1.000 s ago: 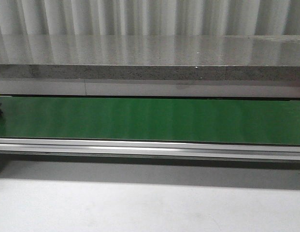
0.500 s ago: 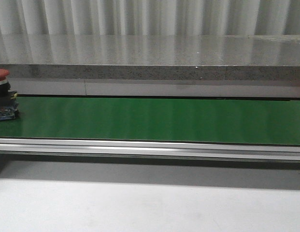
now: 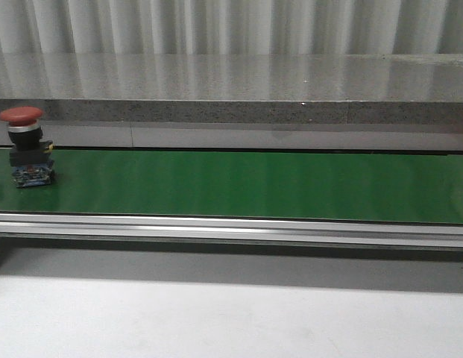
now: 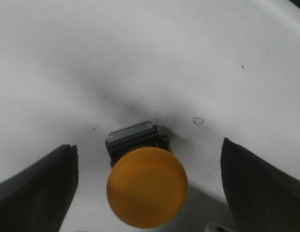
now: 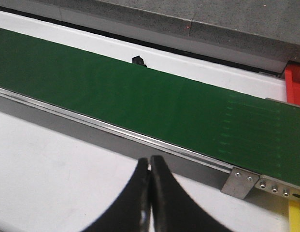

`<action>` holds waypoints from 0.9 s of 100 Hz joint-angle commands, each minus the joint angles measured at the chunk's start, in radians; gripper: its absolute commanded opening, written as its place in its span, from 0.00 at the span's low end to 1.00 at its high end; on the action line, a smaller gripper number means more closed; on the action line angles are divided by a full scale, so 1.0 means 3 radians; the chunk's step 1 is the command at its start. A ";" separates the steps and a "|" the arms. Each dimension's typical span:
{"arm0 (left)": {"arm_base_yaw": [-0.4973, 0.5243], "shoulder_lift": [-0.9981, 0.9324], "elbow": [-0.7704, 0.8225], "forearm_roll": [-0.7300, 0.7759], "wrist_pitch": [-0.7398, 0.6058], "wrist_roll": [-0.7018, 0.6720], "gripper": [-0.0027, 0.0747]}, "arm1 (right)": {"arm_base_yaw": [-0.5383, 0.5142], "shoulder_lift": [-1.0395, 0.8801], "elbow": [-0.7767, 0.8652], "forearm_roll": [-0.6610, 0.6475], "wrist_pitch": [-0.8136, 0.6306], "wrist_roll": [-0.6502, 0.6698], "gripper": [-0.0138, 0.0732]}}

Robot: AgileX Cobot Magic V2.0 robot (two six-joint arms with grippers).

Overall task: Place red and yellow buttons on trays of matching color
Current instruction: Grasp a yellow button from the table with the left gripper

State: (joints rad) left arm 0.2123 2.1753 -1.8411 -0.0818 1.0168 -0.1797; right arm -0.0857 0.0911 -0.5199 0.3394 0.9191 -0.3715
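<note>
A red button point(image 3: 24, 142) with a black and blue base stands upright on the green belt point(image 3: 246, 185) at the far left of the front view. In the left wrist view a yellow button point(image 4: 147, 186) with a black base stands on a white surface. My left gripper point(image 4: 146, 145) is open around it, one dark finger point(image 4: 38, 188) on each side and neither touching. My right gripper point(image 5: 150, 160) is shut on nothing above the white table, just short of the belt's metal rail. A corner of the red tray point(image 5: 295, 82) shows past the belt's end.
An aluminium rail point(image 3: 231, 227) runs along the belt's near side and a grey stone ledge point(image 3: 231, 89) along its far side. A metal bracket point(image 5: 240, 182) sits at the belt's end. A yellow strip point(image 5: 295, 215) shows beside it; I cannot tell what it is.
The red button has come into the front view from the left edge and moved right along the belt.
</note>
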 commanded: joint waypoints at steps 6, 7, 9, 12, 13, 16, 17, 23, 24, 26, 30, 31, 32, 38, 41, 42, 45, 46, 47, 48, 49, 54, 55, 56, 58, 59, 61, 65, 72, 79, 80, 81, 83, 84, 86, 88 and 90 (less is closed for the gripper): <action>0.0010 -0.0203 -0.0110 -0.0059 -0.0053 -0.0035 0.63 | -0.0001 0.0050 -0.0076 0.0053 -0.0210 -0.0030 0.08; 0.0010 -0.0203 -0.0110 -0.0059 -0.0053 -0.0035 0.62 | -0.0001 0.0050 -0.0076 0.0053 -0.0210 -0.0030 0.08; 0.0010 -0.0203 -0.0110 -0.0059 -0.0051 -0.0035 0.60 | -0.0001 0.0050 -0.0076 0.0053 -0.0210 -0.0030 0.08; 0.0010 -0.0203 -0.0110 -0.0059 -0.0044 -0.0035 0.56 | -0.0001 0.0050 -0.0076 0.0053 -0.0210 -0.0030 0.08; 0.0010 -0.0203 -0.0110 -0.0059 -0.0044 -0.0035 0.54 | -0.0001 0.0050 -0.0076 0.0053 -0.0210 -0.0030 0.08; 0.0010 -0.0203 -0.0110 -0.0059 -0.0037 -0.0035 0.50 | -0.0001 0.0050 -0.0076 0.0053 -0.0210 -0.0030 0.08; 0.0010 -0.0203 -0.0110 -0.0059 -0.0037 -0.0035 0.48 | -0.0001 0.0050 -0.0076 0.0053 -0.0210 -0.0030 0.08; 0.0010 -0.0203 -0.0110 -0.0059 -0.0037 -0.0035 0.42 | -0.0001 0.0050 -0.0076 0.0053 -0.0210 -0.0030 0.08; 0.0010 -0.0203 -0.0110 -0.0059 -0.0037 -0.0035 0.40 | -0.0001 0.0050 -0.0076 0.0053 -0.0210 -0.0030 0.08; 0.0010 -0.0203 -0.0110 -0.0059 -0.0037 -0.0035 0.39 | -0.0001 0.0050 -0.0076 0.0053 -0.0210 -0.0030 0.08; 0.0010 -0.0203 -0.0110 -0.0059 -0.0029 -0.0035 0.36 | -0.0001 0.0050 -0.0076 0.0053 -0.0210 -0.0030 0.08; 0.0010 -0.0203 -0.0110 -0.0059 -0.0029 -0.0035 0.35 | -0.0001 0.0050 -0.0076 0.0053 -0.0210 -0.0030 0.08; 0.0010 -0.0203 -0.0110 -0.0059 -0.0022 -0.0035 0.35 | -0.0001 0.0050 -0.0076 0.0053 -0.0210 -0.0030 0.08; 0.0010 -0.0203 -0.0110 -0.0059 -0.0015 -0.0035 0.32 | -0.0001 0.0050 -0.0076 0.0053 -0.0210 -0.0030 0.08; 0.0010 -0.0203 -0.0110 -0.0059 -0.0007 -0.0035 0.31 | -0.0001 0.0050 -0.0076 0.0053 -0.0210 -0.0030 0.08; 0.0010 -0.0203 -0.0110 -0.0059 -0.0007 -0.0035 0.31 | -0.0001 0.0050 -0.0076 0.0053 -0.0210 -0.0030 0.08; 0.0010 -0.0203 -0.0110 -0.0059 -0.0005 -0.0035 0.30 | -0.0001 0.0050 -0.0076 0.0053 -0.0210 -0.0030 0.08; 0.0010 -0.0203 -0.0110 -0.0059 -0.0005 -0.0035 0.30 | -0.0001 0.0050 -0.0076 0.0053 -0.0210 -0.0030 0.08; 0.0010 -0.0211 -0.0110 -0.0059 0.0004 -0.0035 0.30 | -0.0001 0.0050 -0.0076 0.0053 -0.0210 -0.0030 0.08; 0.0010 -0.0210 -0.0110 -0.0059 0.0002 -0.0035 0.30 | -0.0001 0.0050 -0.0076 0.0053 -0.0210 -0.0030 0.08; 0.0010 -0.0210 -0.0110 -0.0059 0.0016 -0.0035 0.30 | -0.0001 0.0050 -0.0076 0.0053 -0.0210 -0.0030 0.08; 0.0010 -0.0241 -0.0110 -0.0059 0.0019 -0.0035 0.30 | -0.0001 0.0050 -0.0076 0.0053 -0.0210 -0.0030 0.08; 0.0010 -0.0242 -0.0110 -0.0059 0.0019 -0.0035 0.30 | -0.0001 0.0050 -0.0076 0.0053 -0.0210 -0.0030 0.08; 0.0010 -0.0257 -0.0110 -0.0059 0.0019 -0.0035 0.30 | -0.0001 0.0050 -0.0076 0.0053 -0.0210 -0.0030 0.08; 0.0010 -0.0278 -0.0110 -0.0059 0.0019 -0.0027 0.30 | -0.0001 0.0050 -0.0076 0.0053 -0.0210 -0.0030 0.08; 0.0010 -0.0284 -0.0110 -0.0059 0.0019 -0.0026 0.30 | -0.0001 0.0050 -0.0076 0.0053 -0.0210 -0.0030 0.08; 0.0010 -0.0301 -0.0110 -0.0059 0.0025 -0.0007 0.30 | -0.0001 0.0050 -0.0076 0.0053 -0.0210 -0.0030 0.08; 0.0010 -0.0353 -0.0110 -0.0041 0.0039 0.0002 0.30 | -0.0001 0.0050 -0.0076 0.0053 -0.0210 -0.0030 0.08; 0.0010 -0.0434 -0.0110 0.0029 0.0109 0.0009 0.30 | -0.0001 0.0050 -0.0076 0.0053 -0.0210 -0.0030 0.08; 0.0004 -0.0528 -0.0079 0.0053 0.0166 0.0104 0.30 | -0.0001 0.0050 -0.0076 0.0053 -0.0210 -0.0030 0.08; 0.0004 -0.0540 -0.0078 0.0053 0.0165 0.0117 0.30 | -0.0001 0.0050 -0.0076 0.0053 -0.0210 -0.0030 0.08; -0.0003 -0.0551 -0.0063 0.0053 0.0177 0.0140 0.30 | -0.0001 0.0050 -0.0076 0.0053 -0.0210 -0.0030 0.08; -0.0003 -0.0585 -0.0042 0.0053 0.0175 0.0164 0.30 | -0.0001 0.0050 -0.0076 0.0053 -0.0210 -0.0030 0.08; -0.0003 -0.0612 -0.0033 0.0053 0.0175 0.0165 0.30 | -0.0001 0.0050 -0.0076 0.0053 -0.0210 -0.0030 0.08; -0.0003 -0.0653 -0.0002 0.0053 0.0175 0.0171 0.30 | -0.0001 0.0050 -0.0076 0.0053 -0.0210 -0.0030 0.08; -0.0003 -0.0684 0.0035 0.0053 0.0163 0.0171 0.30 | -0.0001 0.0050 -0.0076 0.0053 -0.0210 -0.0030 0.08; -0.0003 -0.0732 0.0076 0.0053 0.0159 0.0171 0.30 | -0.0001 0.0050 -0.0076 0.0053 -0.0210 -0.0030 0.08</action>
State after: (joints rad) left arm 0.2123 2.0655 -1.8216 -0.0598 1.0786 -0.1418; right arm -0.0857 0.0911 -0.5199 0.3394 0.9191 -0.3715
